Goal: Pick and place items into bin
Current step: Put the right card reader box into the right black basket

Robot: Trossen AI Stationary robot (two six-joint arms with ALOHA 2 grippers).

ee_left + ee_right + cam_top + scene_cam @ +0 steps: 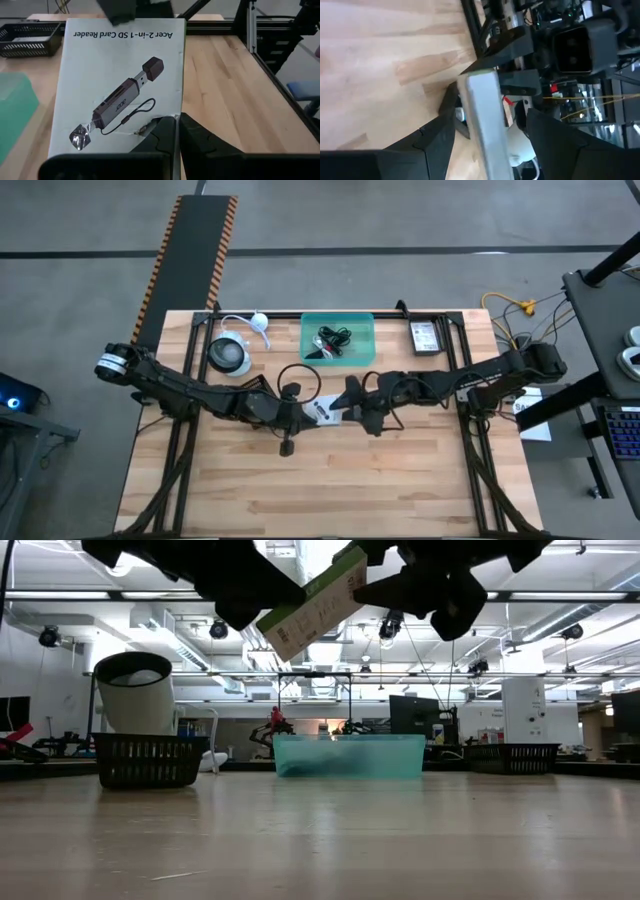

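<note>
A white printed packet (120, 85) showing a card reader hangs in the air above the table's middle (325, 410), tilted in the low view (315, 605). My left gripper (178, 145) is shut on its near end. My right gripper (492, 107) is open, with a finger on each side of the packet's far end (485, 110), which shows edge-on; I cannot tell whether a finger touches it. The teal bin (338, 340) stands at the far edge and holds coiled black cables (333, 340). Another black cable loop (297, 377), my left arm's own, is above the table. My left gripper pinches the packet's near edge at one corner (162, 122) between its two fingers, where the card is creased. The fingers come level from the table's left side. The packet is lifted clear of the table and stands out tilted beyond the fingers.
A black basket (230, 355) with a white round device (135, 690) sits left of the bin. A black square box (425, 337) is on the bin's right. Frame rails run along the far edge and both sides. Bare wood (330, 490) lies toward the near edge.
</note>
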